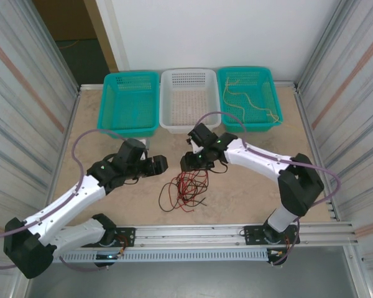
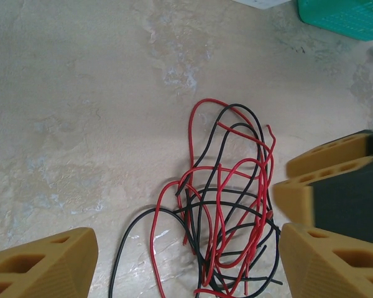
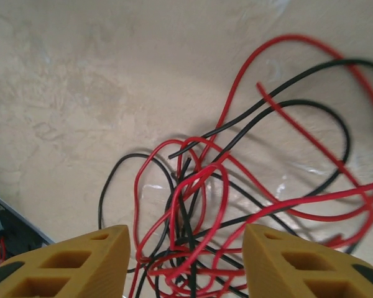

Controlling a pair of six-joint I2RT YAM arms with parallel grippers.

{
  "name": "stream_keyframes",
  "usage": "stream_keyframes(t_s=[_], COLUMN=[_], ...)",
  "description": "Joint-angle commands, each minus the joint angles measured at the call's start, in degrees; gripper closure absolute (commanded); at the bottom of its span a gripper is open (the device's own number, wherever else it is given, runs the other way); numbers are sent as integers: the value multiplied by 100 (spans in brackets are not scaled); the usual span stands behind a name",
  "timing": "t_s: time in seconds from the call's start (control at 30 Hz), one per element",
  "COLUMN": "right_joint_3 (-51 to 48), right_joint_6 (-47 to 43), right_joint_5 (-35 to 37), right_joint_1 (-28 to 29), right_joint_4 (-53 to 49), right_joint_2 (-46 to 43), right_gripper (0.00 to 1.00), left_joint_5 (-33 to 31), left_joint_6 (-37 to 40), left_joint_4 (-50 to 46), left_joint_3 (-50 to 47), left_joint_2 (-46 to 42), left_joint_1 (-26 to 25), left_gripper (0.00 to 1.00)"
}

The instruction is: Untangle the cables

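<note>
Step in hand: separating the red-and-black knot. Both my grippers hang over it and neither has a strand pinched, so I judge this the approach to a pull.

Red and black cables [image 1: 188,188]: one loose tangle on the bare table [image 1: 255,192], between my two arms and nearer my bases than the baskets. Red crosses black many times, and a few loops fan out flat at the edges.

Pale yellow cables [image 1: 245,102]: lying in the right-hand teal basket [image 1: 248,126], well apart from the tangle — that colour looks sorted.

Other baskets: I see no cable in the white basket [image 1: 189,127] or the left-hand teal basket [image 1: 127,129].

Left gripper [image 2: 186,267]: jaws wide, holding nothing. The near part of the tangle lies on the table in the gap between my fingers.

Right gripper [image 3: 186,267]: jaws apart, holding nothing. Several red and black strands run through the gap, but I see no pad pressing on them.

Spacing: my two grippers sit close together over the tangle, with the right one just beside my right finger in the left wrist view.

Next move calls for: closing on a single strand of one colour, not a bundle, and anchoring the rest with my other gripper before drawing the strand out along its own line.

Risk: as I judge it, thread-thin wire slips from the pads, and a pull across the crossings would tighten the knot.
</note>
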Motion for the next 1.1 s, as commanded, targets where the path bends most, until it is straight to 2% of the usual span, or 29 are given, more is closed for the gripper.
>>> stream_keyframes(t_s=[0.0,0.13,0.2,0.27,0.4,0.53,0.7,0.87,1.07], right_joint_3=[81,162,211,337,415,427,643,1158,1782], right_joint_6=[285,250,194,99,-89,-199,-269,-443,-637], right_joint_5=[-82,-75,-42,20,130,56,23,130,110], right_joint_1=[73,120,118,109,152,273,363,373,276], right_joint_4=[118,74,57,-59,-93,8,-87,-232,-280], right_joint_2=[289,554,578,552,-70,-877,-1515,-1958,-2417], right_gripper=[55,62,77,99,100,100,100,100,100], left_joint_5=[74,130,190,261,515,1031,1578,1618,1490], left_joint_6=[-87,-123,-125,-135,-133,-199,-218,-47,-126], left_joint_4=[-70,99,215,304,682,1552,2416,2510,2280], left_joint_3=[-103,-195,-240,-236,-239,-377,-261,-6,-97], left_joint_2=[-126,-118,-64,22,197,340,629,833,1033], left_joint_1=[69,99,118,125,129,121,80,-29,-92], left_gripper=[23,23,24,24,30,33,29,27,30])
